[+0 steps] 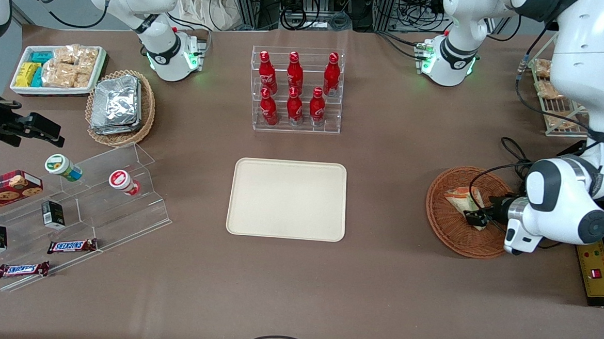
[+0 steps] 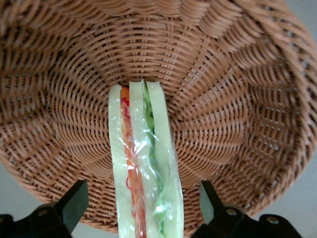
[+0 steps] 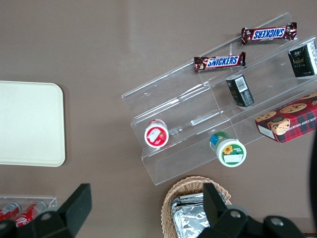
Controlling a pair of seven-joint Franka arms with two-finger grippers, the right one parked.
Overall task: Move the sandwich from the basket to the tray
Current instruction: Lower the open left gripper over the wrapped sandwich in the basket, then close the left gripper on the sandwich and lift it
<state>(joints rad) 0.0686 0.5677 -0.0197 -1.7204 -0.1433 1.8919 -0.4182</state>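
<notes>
A: Gripper (image 1: 476,218) is coming down over the sandwich, fingers (image 2: 74,201) spread wide, one on each side of the sandwich (image 2: 143,168). Not touching it yet, gaps on both sides.

B: So open, nothing held?

A: Open, empty. Sandwich stands on edge in its clear wrap, bread outside, orange-red and green layers facing the wrist camera. It's still in the basket, toward the working arm's end of the table.

B: Step?

A: Grasp, I'd say. Approach is still under way, wedge is lined up between the fingers. Next move calls for closing on the bread faces, gently since it looks soft and the film may be slippery, then lifting clear of the rim before travelling sideways.

B: Tray?

A: Tray (image 1: 287,198) is mid-table, bare, well apart from the basket, nearer the front camera than the bottle rack (image 1: 296,89). Long carry toward the parked arm's end.

B: Views differ?

A: Front view gives the layout: basket, tray, the route between, but the arm covers part of the basket and the finger gap can't be read there. Wrist view shows the gap and the sandwich alignment cleanly, weave all around, no tray. Right wrist view catches a tray corner (image 3: 29,124) plus the acrylic shelf (image 3: 198,124) with snack bars and cups, no sandwich or its basket.

B: Risk?

A: Squashing or a tilted wedge slipping in the wrap. Judgement only.
</notes>
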